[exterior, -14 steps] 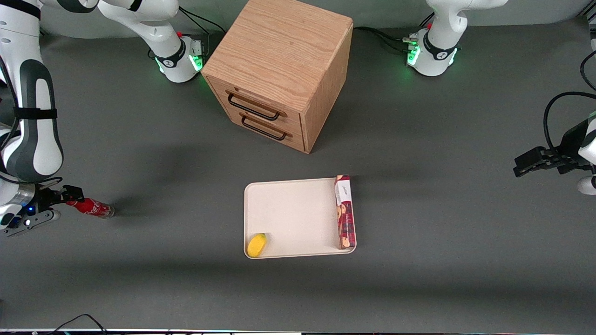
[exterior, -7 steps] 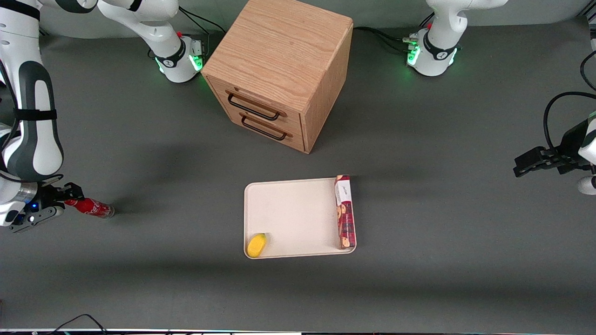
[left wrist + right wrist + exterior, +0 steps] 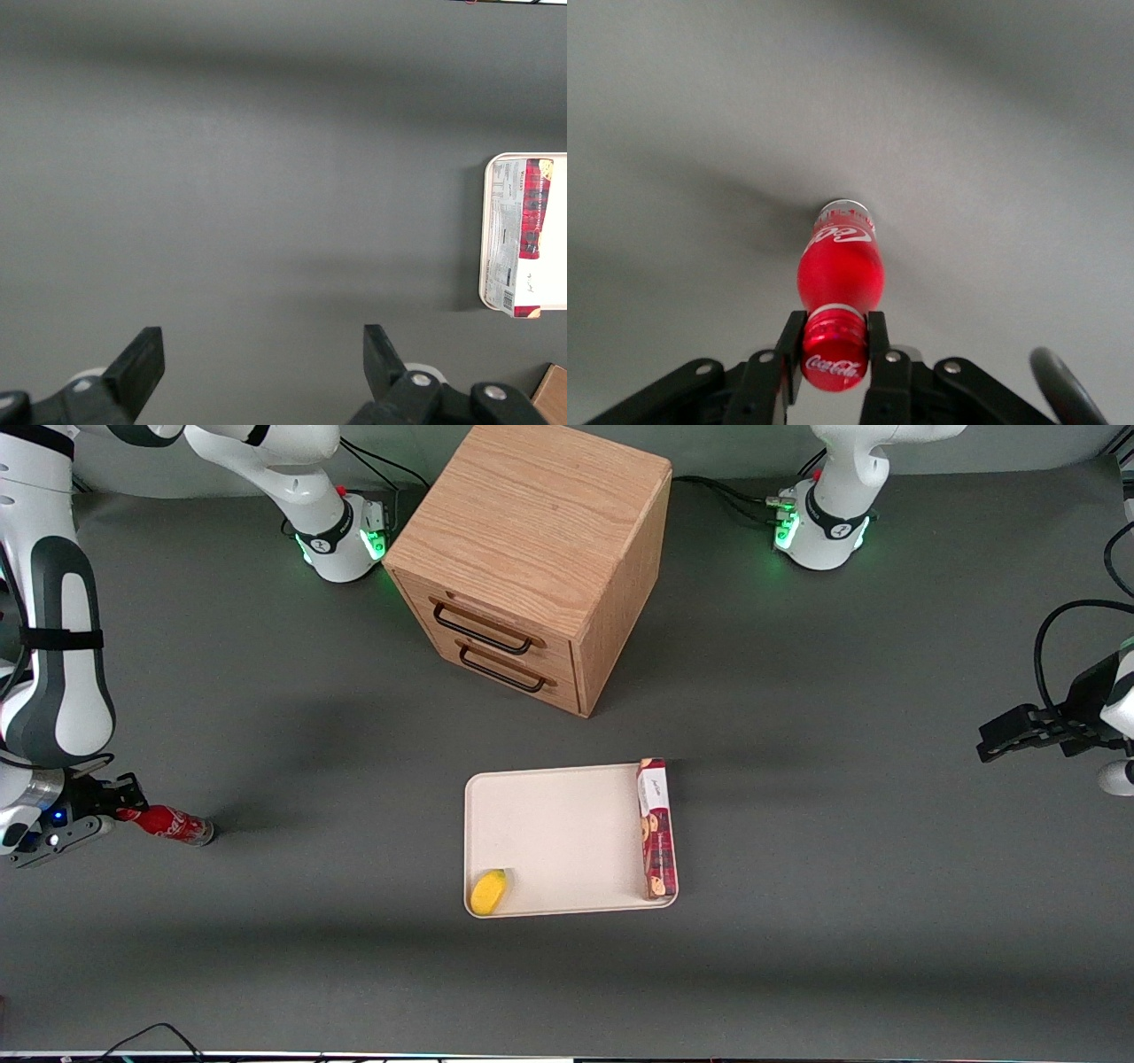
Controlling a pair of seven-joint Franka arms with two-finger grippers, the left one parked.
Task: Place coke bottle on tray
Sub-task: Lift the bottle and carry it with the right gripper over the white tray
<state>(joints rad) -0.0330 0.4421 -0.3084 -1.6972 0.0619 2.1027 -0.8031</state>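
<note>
The coke bottle [image 3: 173,825] is small, slim and red, at the working arm's end of the table. My right gripper [image 3: 124,804] is shut on its red cap. In the right wrist view the fingers [image 3: 791,350] press on both sides of the cap, and the bottle [image 3: 838,270] points away from the camera with its clear base toward the table. The cream-white tray [image 3: 558,837] lies in the middle of the table, nearer the front camera than the wooden cabinet.
A wooden cabinet [image 3: 532,558] with two drawers stands at the back of the table. On the tray lie a long dark-red biscuit box [image 3: 656,828], along the edge toward the parked arm, and a small yellow object [image 3: 488,891] at a near corner.
My right gripper with the bottle has shifted slightly toward the working arm's end of the table. The bottle stays gripped by its cap.
</note>
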